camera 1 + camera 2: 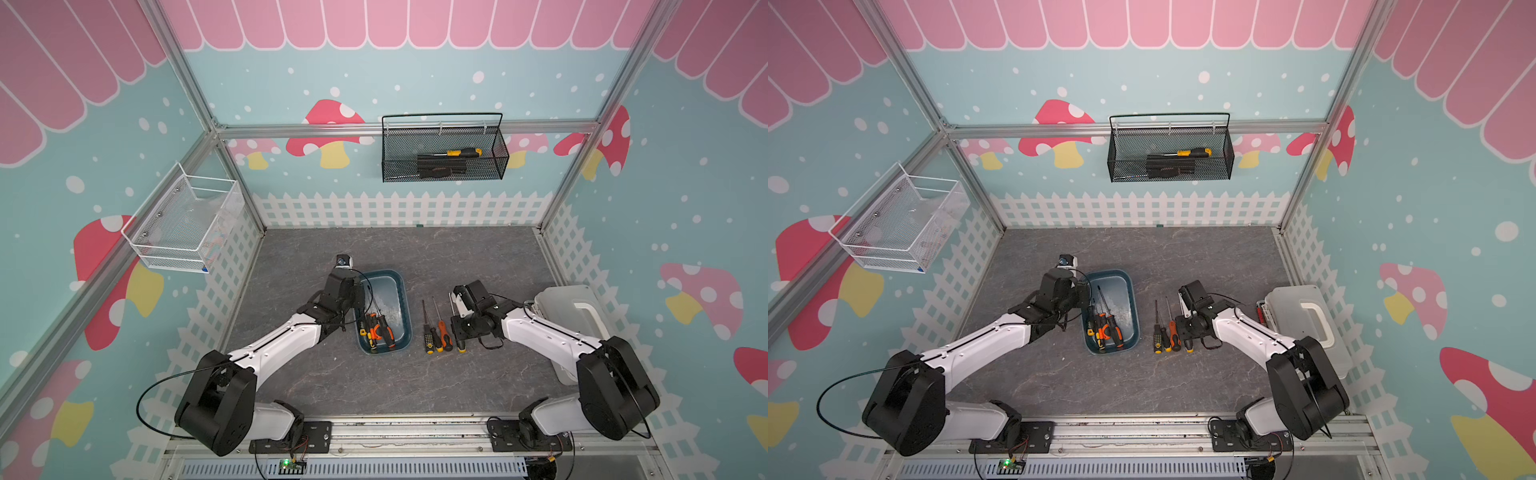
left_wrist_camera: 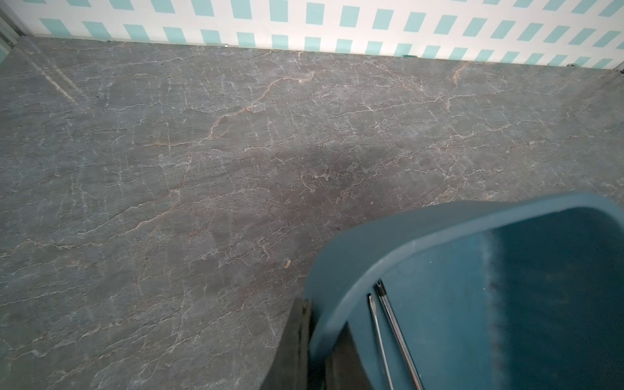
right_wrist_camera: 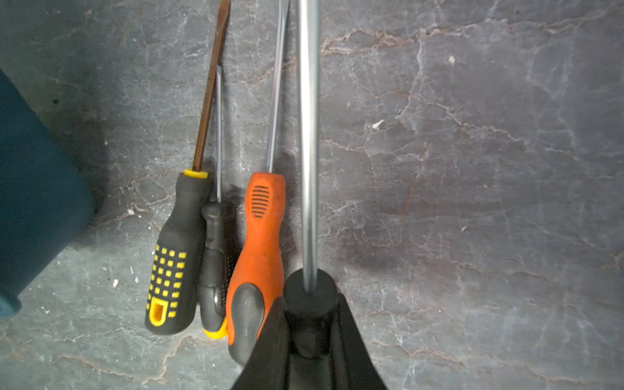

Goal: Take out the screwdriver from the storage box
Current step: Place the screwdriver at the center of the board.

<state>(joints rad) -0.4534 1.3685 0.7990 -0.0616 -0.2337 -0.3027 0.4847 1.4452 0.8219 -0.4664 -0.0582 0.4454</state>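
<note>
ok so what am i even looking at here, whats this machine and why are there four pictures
This is a robot with two arms fixed at the front of a table. Two pictures look down on the whole scene from a camera overhead; the other two come from a small camera on each arm's wrist. In the middle stands a blue storage box with several screwdrivers inside. The left gripper is shut on the box's rim. The right gripper is shut on the black handle of a long screwdriver, next to three more screwdrivers lying in a row on the table. A black wire basket hangs on the back wall, and a whitish case sits on the robot's right.
</note>
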